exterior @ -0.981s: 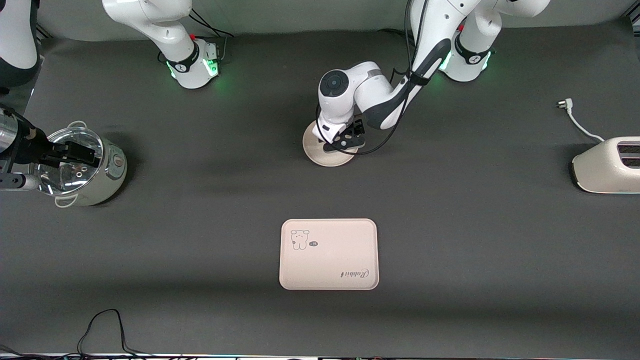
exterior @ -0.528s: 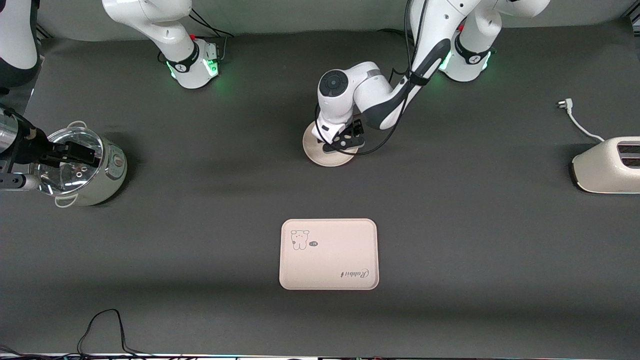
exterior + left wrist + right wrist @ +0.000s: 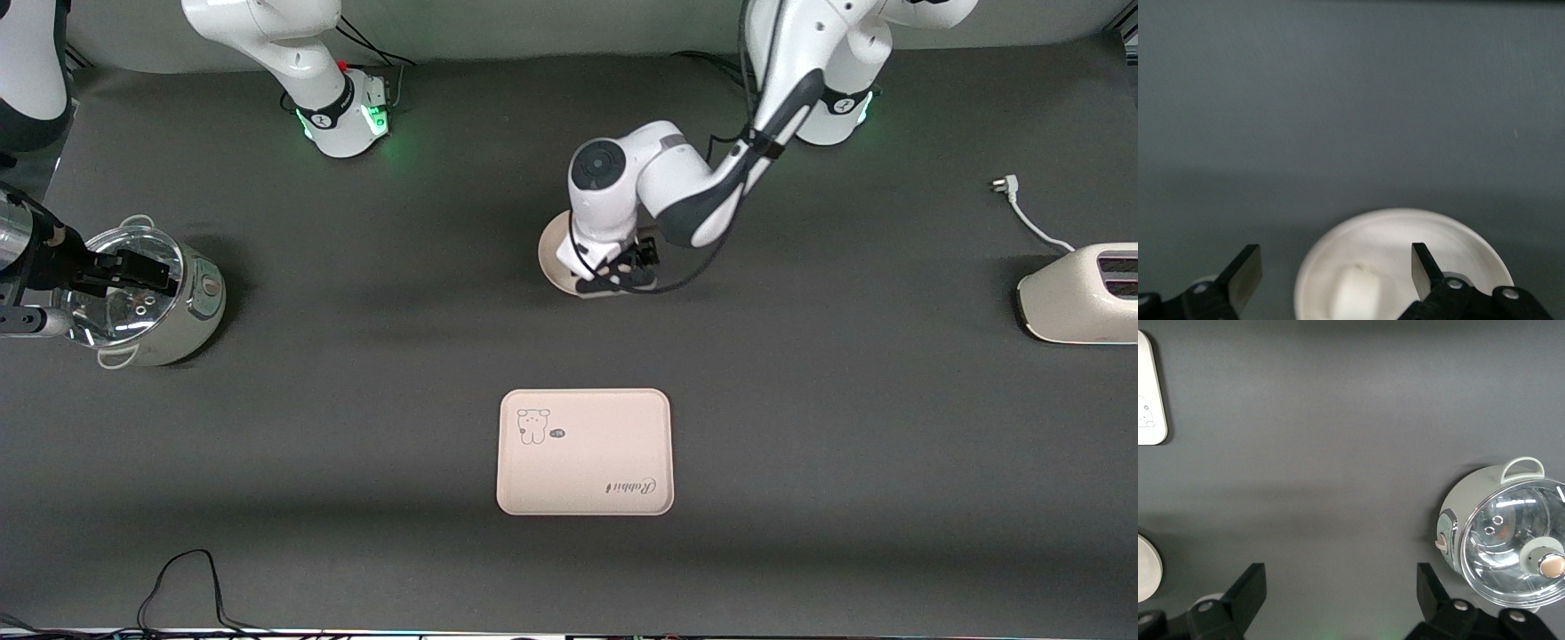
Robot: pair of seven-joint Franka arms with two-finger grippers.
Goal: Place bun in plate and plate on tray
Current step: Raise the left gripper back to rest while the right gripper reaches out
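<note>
The round cream plate (image 3: 555, 253) lies at mid-table, toward the robots' bases, mostly covered by my left hand. In the left wrist view the off-white bun (image 3: 1355, 293) lies in the plate (image 3: 1405, 219). My left gripper (image 3: 613, 277) (image 3: 1335, 263) is open high over the plate, not touching the bun. The pinkish tray (image 3: 584, 452) with the "Rabbit" lettering lies nearer the front camera, bare. My right gripper (image 3: 147, 274) (image 3: 1338, 577) is open and empty, waiting in the air over the pot.
A pale green pot with a glass lid (image 3: 178, 316) (image 3: 1501, 533) stands at the right arm's end. A white toaster (image 3: 1080, 293) and its plug cord (image 3: 1022, 213) lie at the table's end on my left. A black cable (image 3: 178, 578) loops by the table's edge nearest the front camera.
My left hand has shifted toward the front camera across the plate, so it now covers more of it. The right arm has not moved.
</note>
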